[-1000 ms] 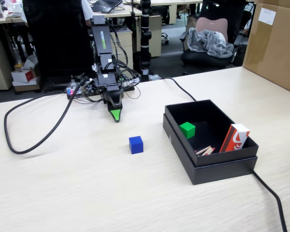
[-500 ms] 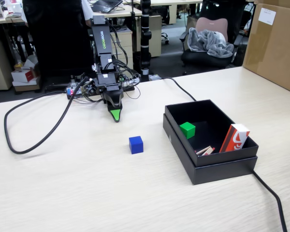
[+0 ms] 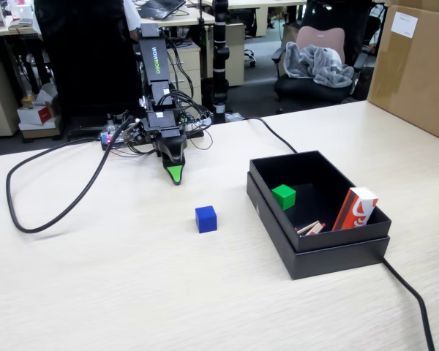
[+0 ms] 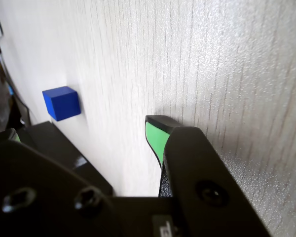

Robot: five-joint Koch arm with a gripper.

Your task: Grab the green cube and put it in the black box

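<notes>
Jaws are wide open, though one finger hides the other in the fixed view: the gripper (image 3: 175,175) points down at the table (image 3: 117,278), arm folded back; cube (image 3: 283,196) sits inside the box (image 3: 318,252). Wrist view shows one green-tipped finger (image 4: 155,138) near the blue cube (image 4: 62,102).

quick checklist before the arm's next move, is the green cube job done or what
1. Green cube inside the black box: ok, it rests on the box floor near the left wall in the fixed view.
2. Gripper clear of the box: ok, it points down at the table by the arm's base, well left of the box.
3. Gripper empty: ok, nothing is between the tips in the wrist view.
4. Gripper open or shut: open, the fingers are wide apart.
5. Blue cube left alone: ok, it sits on the table between gripper and box.
6. Cable near the box: ok, it runs away from the arm.
</notes>
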